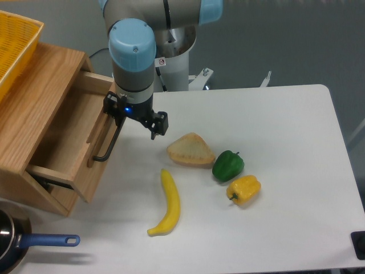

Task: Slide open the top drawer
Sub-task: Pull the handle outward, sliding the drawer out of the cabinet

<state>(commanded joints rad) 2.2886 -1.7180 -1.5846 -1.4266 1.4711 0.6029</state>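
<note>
The top drawer (71,137) of the light-oak cabinet (34,97) at the left stands pulled out well past the cabinet front, so its bare wooden inside shows. A long black bar handle (108,147) runs across the drawer's front. My gripper (118,121) points down at the upper end of that bar and is wide open around it. The fingertips show below the wrist and blue-capped joint.
A yellow basket (14,45) sits on top of the cabinet. To the right of the drawer lie a bread wedge (190,149), a green pepper (228,165), a yellow pepper (244,189) and a banana (169,202). A blue-handled pan (40,242) is at the front left corner.
</note>
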